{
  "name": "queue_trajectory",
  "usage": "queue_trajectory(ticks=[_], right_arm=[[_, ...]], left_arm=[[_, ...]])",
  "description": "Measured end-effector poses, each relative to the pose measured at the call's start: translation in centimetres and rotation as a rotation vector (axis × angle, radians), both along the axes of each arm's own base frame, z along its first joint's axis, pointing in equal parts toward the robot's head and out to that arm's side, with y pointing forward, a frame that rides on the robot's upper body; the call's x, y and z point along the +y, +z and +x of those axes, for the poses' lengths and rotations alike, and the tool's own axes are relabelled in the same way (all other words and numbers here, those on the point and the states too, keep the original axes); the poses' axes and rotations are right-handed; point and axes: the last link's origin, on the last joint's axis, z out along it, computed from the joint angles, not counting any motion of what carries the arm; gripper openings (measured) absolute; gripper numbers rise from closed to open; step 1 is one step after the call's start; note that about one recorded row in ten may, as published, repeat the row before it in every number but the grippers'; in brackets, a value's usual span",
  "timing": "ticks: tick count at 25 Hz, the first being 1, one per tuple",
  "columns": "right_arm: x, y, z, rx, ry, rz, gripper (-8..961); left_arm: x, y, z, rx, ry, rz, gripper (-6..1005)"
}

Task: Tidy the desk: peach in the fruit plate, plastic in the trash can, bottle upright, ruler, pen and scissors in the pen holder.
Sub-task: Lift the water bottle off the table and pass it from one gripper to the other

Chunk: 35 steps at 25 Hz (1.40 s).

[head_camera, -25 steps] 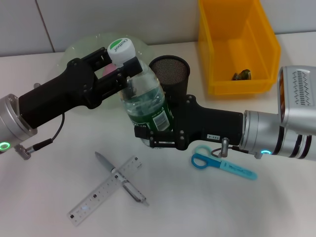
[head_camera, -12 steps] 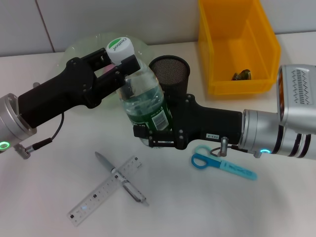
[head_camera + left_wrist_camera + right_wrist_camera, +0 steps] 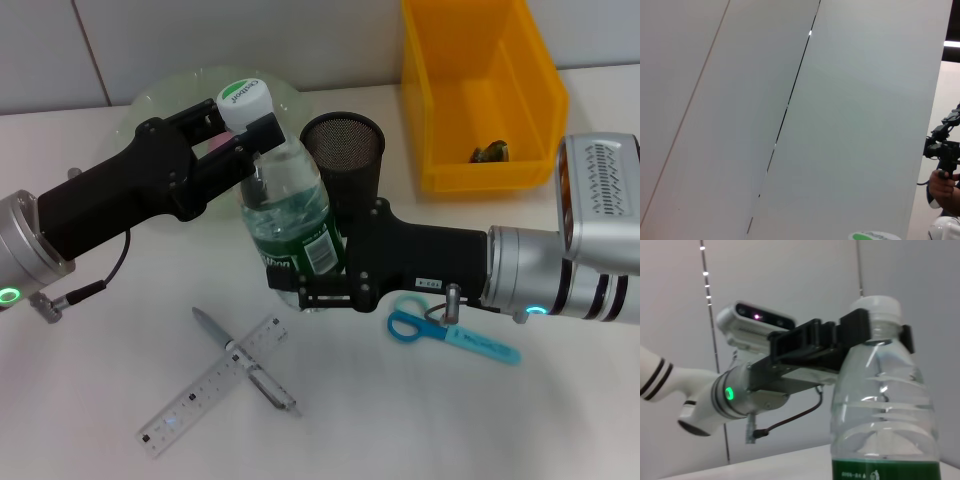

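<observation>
black left gripper (image 3: 875, 330) around bottle (image 3: 885, 415) neck

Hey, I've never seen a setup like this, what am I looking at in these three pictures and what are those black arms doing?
This is a two-armed robot tidying a desk. The main picture looks down from a camera on its head; the other two come from cameras on its wrists.

Both arms hold a bottle upright. The left tool grips it at the neck, just under the white cap. The right tool clasps its lower part.

The right wrist picture shows the bottle close up, with the left arm clamped on its neck. The left wrist picture shows mostly wall.

On the desk lie a ruler with a pen across it and blue scissors. Behind stand a mesh pen holder, a clear plate and a yellow bin.
</observation>
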Motion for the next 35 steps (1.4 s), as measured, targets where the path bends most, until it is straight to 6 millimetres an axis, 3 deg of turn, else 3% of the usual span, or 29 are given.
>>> queue_trajectory(ticks=[35], right_arm=[[0.81, 0.24, 0.37, -0.046, -0.027, 0.01, 770]], left_arm=[[-0.07, -0.11, -0.02, 0.021, -0.013, -0.006, 445]])
